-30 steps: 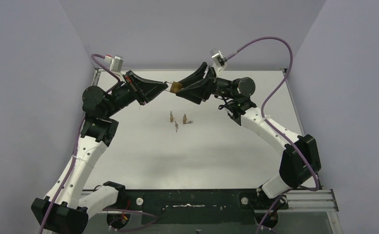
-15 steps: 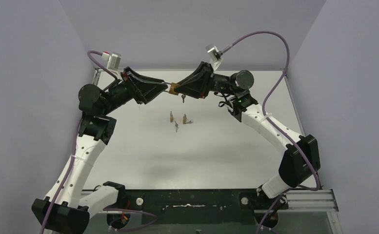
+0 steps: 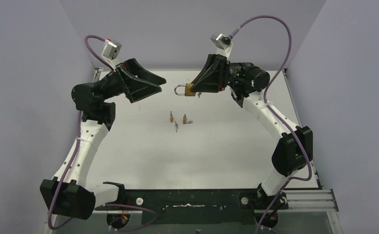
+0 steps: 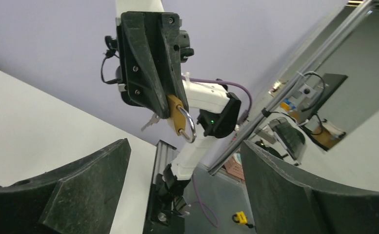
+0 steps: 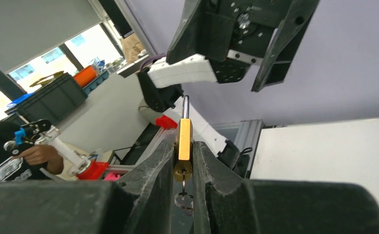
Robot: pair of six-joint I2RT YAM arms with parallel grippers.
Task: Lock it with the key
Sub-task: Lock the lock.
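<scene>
The right tool (image 3: pixel 196 89) is narrowed to a slim gap and clamps the brass body of the padlock (image 3: pixel 189 91) between its two fingers, held in the air above the counter (image 3: pixel 226 146). In the right wrist view the padlock (image 5: pixel 183 141) stands on edge between the fingers, its steel loop sticking out past the fingertips and the key (image 5: pixel 183 181) hanging from the body's other end, back between the fingers, with its ring below it. From above, the loop points away from the right tool towards the left one and looks seated at both ends. The left tool (image 3: pixel 159 85) is spread wide and holds nothing. It faces the padlock from the other side with a clear gap between its fingertips and the loop, and its wrist view frames the padlock (image 4: pixel 176 116) between its two parted fingers. Below and between the two tools, three small brown pieces (image 3: pixel 177 120) lie on the counter, touched by neither. A second earlier the two tools met tip to tip, the left one pinched shut on the loop. Since then the left has sprung open and drawn back, while the right has tightened on the body and lifted it away.
</scene>
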